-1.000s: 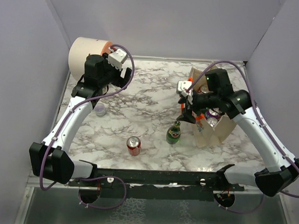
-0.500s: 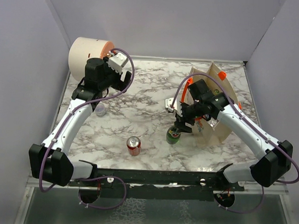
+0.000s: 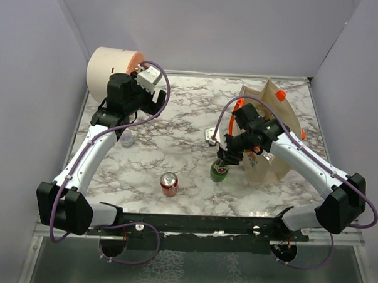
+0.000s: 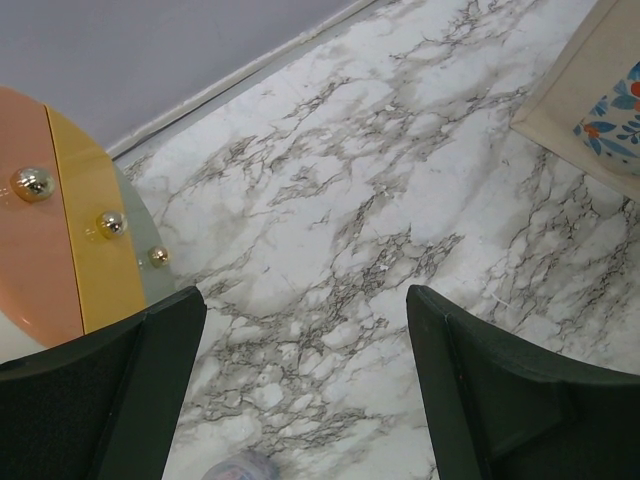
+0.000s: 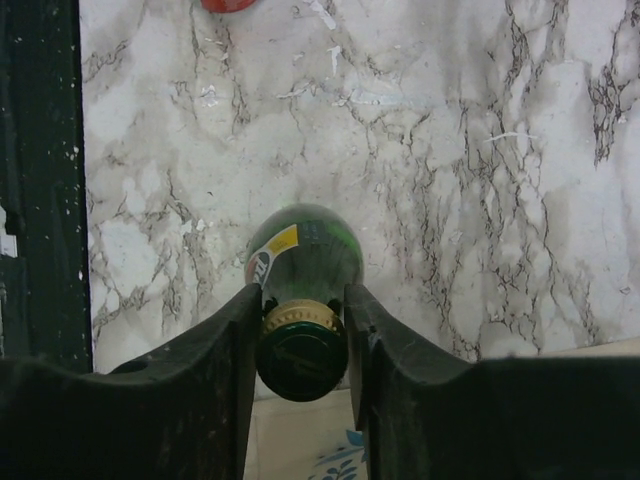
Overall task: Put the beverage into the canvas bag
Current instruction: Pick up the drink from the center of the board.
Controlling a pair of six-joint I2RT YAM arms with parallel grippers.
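The right gripper (image 3: 225, 157) reaches down over the green glass bottle (image 3: 219, 171), and the right wrist view shows its two fingers (image 5: 215, 390) pressed against either side of the gold-banded neck, pinching it. The bottle stands upright on the marble table (image 3: 190, 116), just beside the near left corner of the canvas bag (image 3: 272, 173) and outside it. The bag's orange handles (image 3: 280, 95) are on its left and right sides. The left gripper (image 4: 300, 390) hangs spread wide over bare marble near a pink and yellow round box (image 3: 108, 63), holding nothing. A red can (image 3: 169, 183) stands apart, near the front edge.
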